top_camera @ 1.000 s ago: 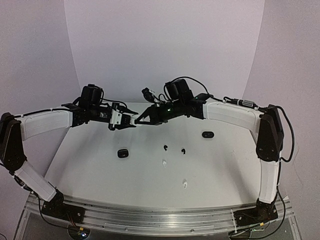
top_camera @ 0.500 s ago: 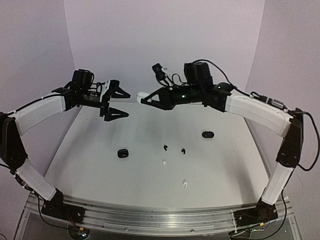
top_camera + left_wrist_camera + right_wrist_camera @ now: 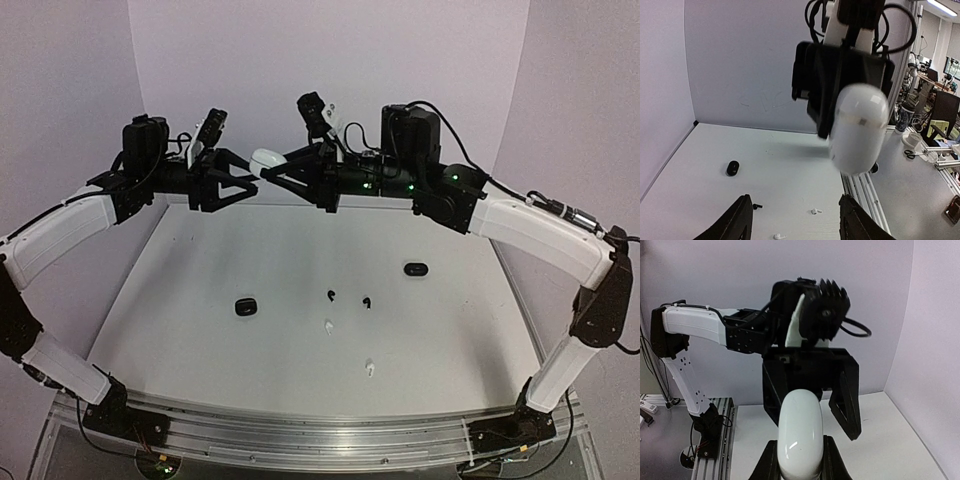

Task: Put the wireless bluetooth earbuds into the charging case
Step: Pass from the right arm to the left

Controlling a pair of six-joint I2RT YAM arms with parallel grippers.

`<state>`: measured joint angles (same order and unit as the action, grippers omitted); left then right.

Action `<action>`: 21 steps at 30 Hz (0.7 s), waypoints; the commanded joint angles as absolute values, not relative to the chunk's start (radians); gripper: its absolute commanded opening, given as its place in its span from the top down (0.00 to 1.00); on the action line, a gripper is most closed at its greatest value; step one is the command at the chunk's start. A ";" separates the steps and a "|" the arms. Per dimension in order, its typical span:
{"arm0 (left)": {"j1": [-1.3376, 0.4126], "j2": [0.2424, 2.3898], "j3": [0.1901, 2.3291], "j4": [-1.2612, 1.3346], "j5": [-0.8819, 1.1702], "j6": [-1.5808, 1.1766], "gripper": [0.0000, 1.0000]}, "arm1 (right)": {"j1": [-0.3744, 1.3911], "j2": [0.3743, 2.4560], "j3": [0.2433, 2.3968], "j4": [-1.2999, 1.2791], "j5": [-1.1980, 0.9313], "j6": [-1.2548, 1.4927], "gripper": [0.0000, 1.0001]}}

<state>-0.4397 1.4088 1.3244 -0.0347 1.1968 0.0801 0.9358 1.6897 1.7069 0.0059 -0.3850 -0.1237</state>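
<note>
White tabletop [image 3: 200, 340], pale lilac backdrop walls [image 3: 300, 80], aluminium rail [image 3: 320, 432] along near edge, cluttered workbench [image 3: 920, 185] with scissors [image 3: 912, 154] beyond.

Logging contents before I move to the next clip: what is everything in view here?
white case: 1, white, in the air, held by the right claw
black cases: 2, black, on the table, one left, one right
black earbuds: 2, black, mid-table
white earbuds: 2, white, nearer the arm bases
table: 1, white, beneath everything
left claw: 1, black, open, raised, facing the white case
right claw: 1, black, raised, shut on the white case
</note>
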 commanded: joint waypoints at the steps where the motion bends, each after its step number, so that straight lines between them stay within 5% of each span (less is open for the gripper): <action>1: -0.440 1.346 1.292 0.166 1.201 -0.057 0.41 | 0.938 1.690 1.743 0.046 -0.358 -0.150 1.00; 21: -0.469 1.360 1.264 0.230 1.190 -0.061 0.54 | 0.942 1.704 1.711 0.048 -0.350 -0.132 1.00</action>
<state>-0.4625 1.3528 1.2476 0.1771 1.1939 -0.0379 0.9371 1.7004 1.7069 0.0067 -0.3569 -0.1337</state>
